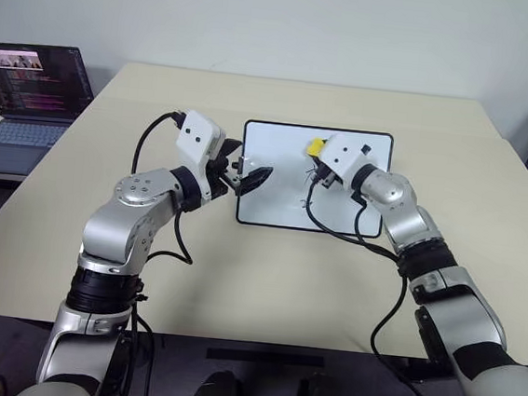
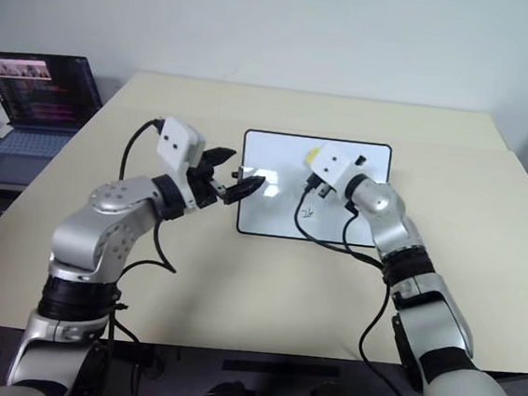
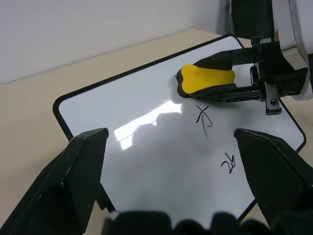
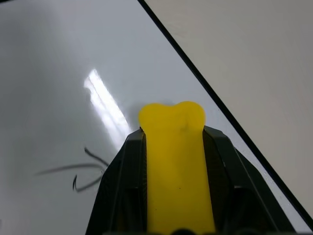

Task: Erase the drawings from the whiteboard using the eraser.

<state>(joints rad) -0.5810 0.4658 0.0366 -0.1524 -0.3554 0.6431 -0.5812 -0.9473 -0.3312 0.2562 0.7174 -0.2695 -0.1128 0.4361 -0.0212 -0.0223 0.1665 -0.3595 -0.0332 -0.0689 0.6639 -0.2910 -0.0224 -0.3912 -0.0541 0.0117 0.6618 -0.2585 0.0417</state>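
right hand (image 1: 316,163): clamped shut on the eraser (image 1: 316,146), one black finger on each long side of the yellow block
eraser: yellow with a dark underside, held low over the upper part of the whiteboard (image 1: 272,213); whether the underside presses on the surface I cannot tell
eraser long axis: in line with the right hand's fingers, its rounded free end sticking out past the fingertips toward the board's far edge and the robot's left
drawings (image 3: 204,116): two thin black scribbles on the white surface just behind the eraser, on the robot's side of it; the nearer one sits right beside the right hand's fingertips, the second (image 3: 228,164) lies further back toward the board's near edge
writing: the scribbles are not readable as letters; no brand or label can be made out on the eraser or the board
left hand (image 1: 250,178): open, fingers spread and holding nothing, at the board's left edge, pointing across the board toward the right hand and well apart from it
whiteboard: flat on the counter (image 1: 237,280), black frame with rounded corners, long axis running left to right under both hands
laptop (image 1: 25,105): open, screen lit, far off to the left of the left hand on a separate surface; its screen text is too small to read
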